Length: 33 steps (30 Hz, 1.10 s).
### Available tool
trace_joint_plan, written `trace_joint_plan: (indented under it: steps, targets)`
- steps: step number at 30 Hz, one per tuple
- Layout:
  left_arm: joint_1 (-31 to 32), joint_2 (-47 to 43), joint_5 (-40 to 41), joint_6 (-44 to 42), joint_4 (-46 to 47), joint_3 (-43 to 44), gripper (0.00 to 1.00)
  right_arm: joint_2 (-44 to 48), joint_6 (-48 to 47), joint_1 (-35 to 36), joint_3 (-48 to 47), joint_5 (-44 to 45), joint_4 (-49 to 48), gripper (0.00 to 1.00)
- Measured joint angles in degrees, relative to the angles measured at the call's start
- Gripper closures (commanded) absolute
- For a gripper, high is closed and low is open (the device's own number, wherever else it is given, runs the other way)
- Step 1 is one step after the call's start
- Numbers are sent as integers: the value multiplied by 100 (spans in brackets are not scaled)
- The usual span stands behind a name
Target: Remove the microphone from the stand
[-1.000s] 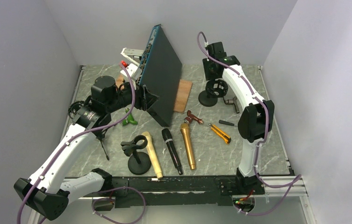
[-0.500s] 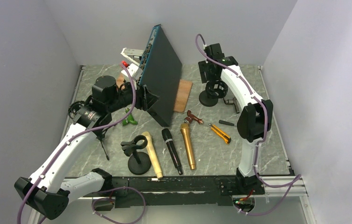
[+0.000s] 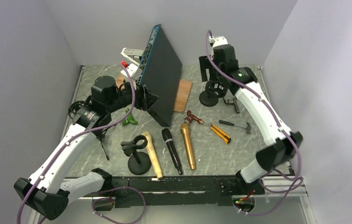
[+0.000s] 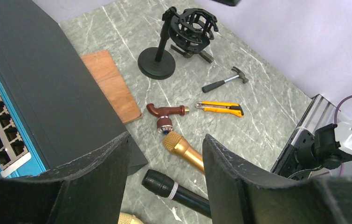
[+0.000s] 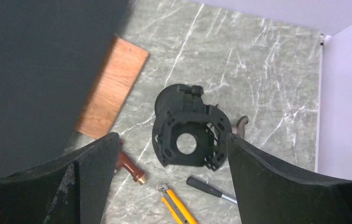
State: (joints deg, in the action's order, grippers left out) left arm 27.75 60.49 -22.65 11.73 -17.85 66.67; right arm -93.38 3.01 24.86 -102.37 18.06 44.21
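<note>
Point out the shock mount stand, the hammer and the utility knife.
shock mount stand (image 4: 156, 70), left wrist view, round base
hammer (image 4: 217, 84), left wrist view, handle
utility knife (image 4: 220, 108), left wrist view, yellow body

White arm links (image 3: 66, 149), black joint housings (image 3: 104, 88), purple cables (image 3: 132, 93) alongside; matte black fingers (image 4: 239, 186); green light (image 3: 240, 72) on right arm.
</note>
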Motion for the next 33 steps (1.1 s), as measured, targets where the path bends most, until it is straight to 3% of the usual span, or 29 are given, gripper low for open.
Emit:
trace_joint_plan:
  steps: [10,16,22,33]
  targets:
    - [0,-549,345,-90,396,-260,41,2625,269,4,2247,-260,-1530,3]
    - [24,-1023,861,-389,833,-863,39,3838,385,4,3211,-538,-2391,1]
    - [46,-1440,1443,-431,872,-1086,39,4454,407,4,3475,-518,-2804,1]
    - [48,-2592,1965,-179,-645,455,29,5438,765,4,3379,177,-2312,0]
